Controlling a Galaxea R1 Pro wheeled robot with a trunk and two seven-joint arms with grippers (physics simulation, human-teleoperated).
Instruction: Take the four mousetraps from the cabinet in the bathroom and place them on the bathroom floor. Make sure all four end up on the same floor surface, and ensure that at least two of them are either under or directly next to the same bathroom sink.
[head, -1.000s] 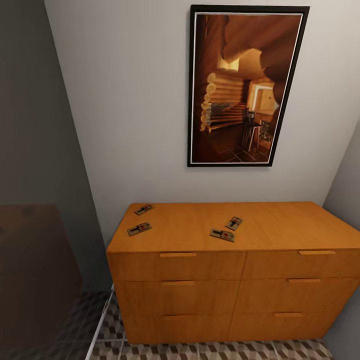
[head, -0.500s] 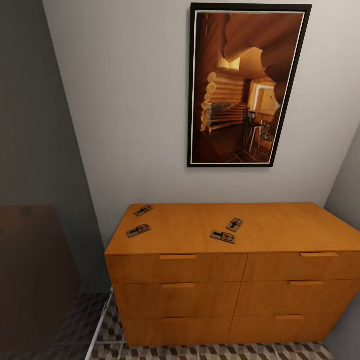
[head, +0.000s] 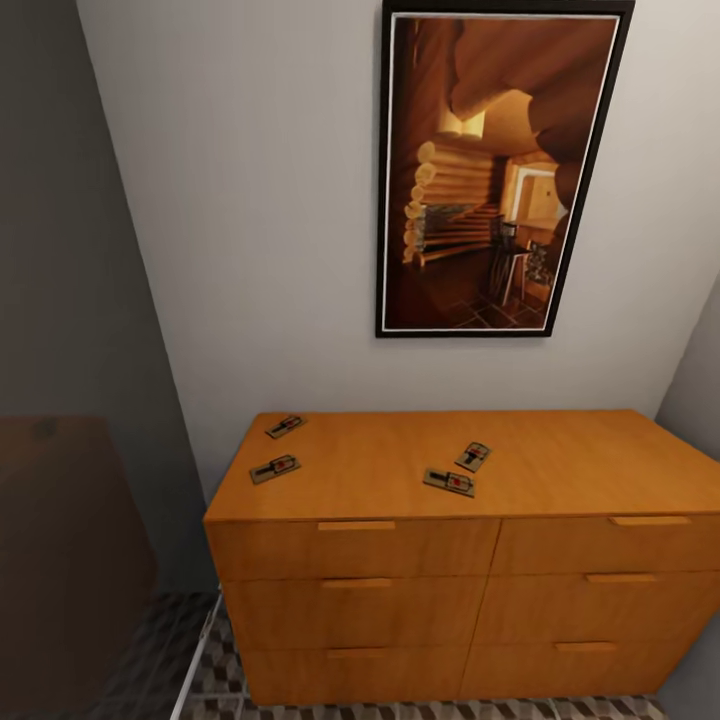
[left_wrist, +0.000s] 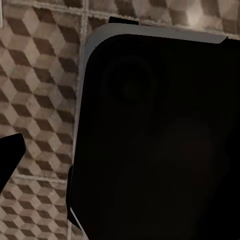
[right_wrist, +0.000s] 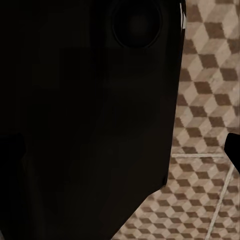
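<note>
The view has come a bit closer to the cabinet (head: 400, 570), so picking up can start soon. Four mousetraps (head: 448, 482) lie flat on its top: two near the middle, two far left. The bathroom floor (left_wrist: 40, 100) shows below. I cannot tell how the fingers stand.

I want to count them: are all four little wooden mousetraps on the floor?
No, the four flat tan mousetraps lie on top of the orange-brown wooden cabinet.
</note>
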